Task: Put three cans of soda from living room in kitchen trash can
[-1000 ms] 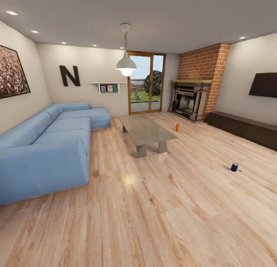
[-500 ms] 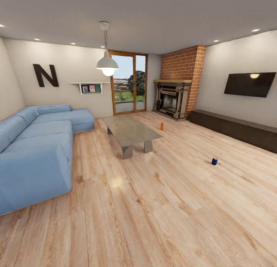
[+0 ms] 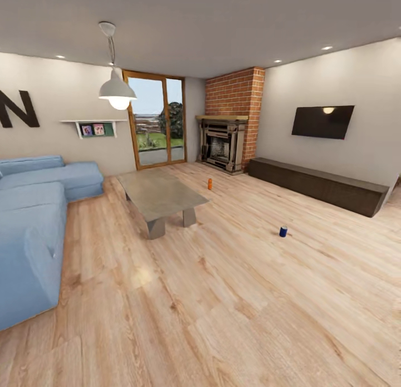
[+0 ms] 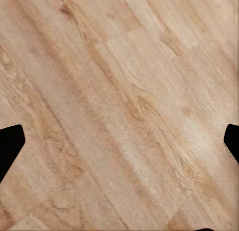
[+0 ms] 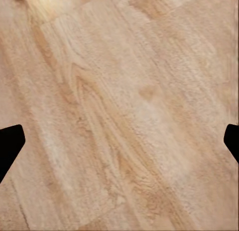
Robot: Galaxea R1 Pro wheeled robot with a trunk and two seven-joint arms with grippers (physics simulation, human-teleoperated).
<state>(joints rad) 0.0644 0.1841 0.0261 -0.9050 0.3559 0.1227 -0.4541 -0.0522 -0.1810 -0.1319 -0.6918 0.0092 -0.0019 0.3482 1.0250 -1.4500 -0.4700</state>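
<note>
One can of soda [image 3: 210, 184] stands upright on the wood floor [image 3: 223, 298] of the living room, just right of the long grey low table [image 3: 159, 194] and well in front of the brick fireplace [image 3: 223, 144]. It is a small orange cylinder with a darker top, too far off to make out any label. A second small cylinder [image 3: 283, 231], blue with a pale top, stands alone on the open floor nearer and to the right; whether it counts among the cans I cannot tell from here. The blue sofa [image 3: 33, 225] fills the near left. A can like this is probably light, stiff enough for a modest squeeze, and smooth-walled, so likely a little slippery (too hard a pinch could dent it). The sensible hold is across the middle of the body, fingers on opposite sides, keeping it upright. Both wrist views look straight down on bare floorboards: the left end effector [image 4: 119, 143] shows its two dark fingertips spread wide at the edges of its view with nothing between them, and the right end effector [image 5: 119, 143] is likewise spread wide and holds nothing.
</note>
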